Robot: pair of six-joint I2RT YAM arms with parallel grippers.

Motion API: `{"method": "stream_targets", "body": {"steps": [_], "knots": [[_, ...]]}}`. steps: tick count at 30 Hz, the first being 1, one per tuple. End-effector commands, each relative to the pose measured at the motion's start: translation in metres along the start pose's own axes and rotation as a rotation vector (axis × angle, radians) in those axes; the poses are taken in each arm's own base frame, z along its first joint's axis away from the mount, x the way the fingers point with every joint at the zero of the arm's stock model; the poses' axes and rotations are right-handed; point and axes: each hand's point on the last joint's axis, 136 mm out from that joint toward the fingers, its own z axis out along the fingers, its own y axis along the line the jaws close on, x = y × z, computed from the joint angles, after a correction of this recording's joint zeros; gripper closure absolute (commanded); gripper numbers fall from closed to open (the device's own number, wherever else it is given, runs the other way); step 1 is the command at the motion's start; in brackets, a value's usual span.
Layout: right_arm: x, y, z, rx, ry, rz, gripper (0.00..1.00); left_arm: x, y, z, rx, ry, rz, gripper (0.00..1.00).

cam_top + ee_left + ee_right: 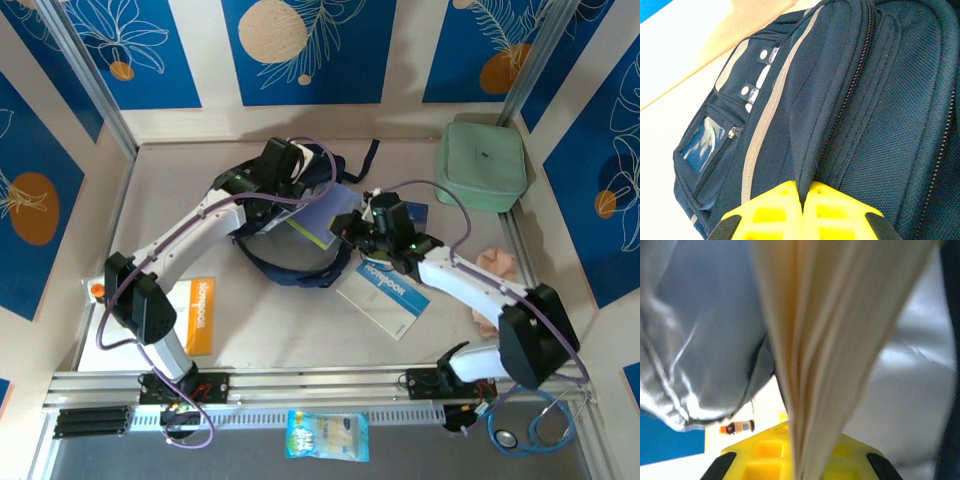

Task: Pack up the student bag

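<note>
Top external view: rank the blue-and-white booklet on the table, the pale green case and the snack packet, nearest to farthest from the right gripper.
1. Blue-and-white booklet, just near-side of the right gripper.
2. Pale green case, far right corner.
3. Snack packet, at the near edge.

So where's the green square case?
In the top view, the pale green zip case sits in the far right corner of the table, to the right of the student bag.

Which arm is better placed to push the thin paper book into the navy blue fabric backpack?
Right: the right gripper is shut on the book, pages beside grey lining. The left gripper pinches a fold of the backpack.
</note>
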Motion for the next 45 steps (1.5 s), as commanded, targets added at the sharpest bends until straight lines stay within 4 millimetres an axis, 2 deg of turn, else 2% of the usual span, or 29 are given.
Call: {"method": "stream_targets", "body": {"steps": [1, 5, 10, 13, 15, 22, 24, 25, 29, 33, 35, 39, 43, 45], "knots": [[-0.024, 0.025, 0.022, -0.043, -0.069, 0.029, 1.00, -0.063, 0.015, -0.042, -0.007, -0.227, -0.080, 1.00], [-0.036, 0.014, 0.059, 0.040, -0.096, 0.068, 1.00, -0.068, 0.015, -0.046, -0.001, -0.241, -0.094, 1.00], [-0.042, -0.009, 0.091, 0.113, -0.123, 0.146, 1.00, -0.073, 0.019, -0.050, -0.012, -0.260, -0.099, 1.00], [-0.035, -0.008, 0.116, 0.098, -0.091, 0.155, 1.00, -0.076, 0.017, -0.050, -0.003, -0.270, -0.108, 1.00], [-0.031, 0.002, 0.133, 0.053, -0.077, 0.135, 1.00, -0.076, 0.017, -0.049, 0.000, -0.270, -0.114, 1.00], [-0.020, 0.005, 0.177, 0.043, -0.077, 0.168, 1.00, -0.077, 0.020, -0.047, -0.014, -0.271, -0.127, 1.00], [-0.020, 0.003, 0.184, 0.028, -0.080, 0.192, 0.98, -0.077, 0.020, -0.049, -0.015, -0.269, -0.131, 1.00], [-0.020, 0.001, 0.186, 0.031, -0.083, 0.194, 0.93, -0.076, 0.022, -0.049, -0.020, -0.267, -0.131, 1.00], [-0.018, 0.009, 0.177, 0.006, -0.067, 0.173, 0.56, -0.069, 0.026, -0.046, -0.034, -0.246, -0.138, 1.00], [-0.014, 0.026, 0.145, -0.043, -0.083, 0.125, 0.36, -0.061, 0.032, -0.037, -0.049, -0.222, -0.149, 1.00], [-0.012, 0.032, 0.126, -0.048, -0.098, 0.105, 0.31, -0.055, 0.037, -0.031, -0.057, -0.208, -0.164, 1.00], [0.002, 0.021, 0.090, -0.024, -0.086, 0.109, 0.29, -0.038, 0.050, -0.017, -0.080, -0.175, -0.192, 1.00], [0.016, -0.002, 0.056, 0.028, -0.075, 0.083, 0.29, -0.015, 0.068, -0.001, -0.110, -0.130, -0.227, 1.00], [0.021, -0.017, 0.034, 0.089, -0.085, 0.045, 0.30, 0.002, 0.078, 0.009, -0.124, -0.091, -0.249, 1.00]]}}
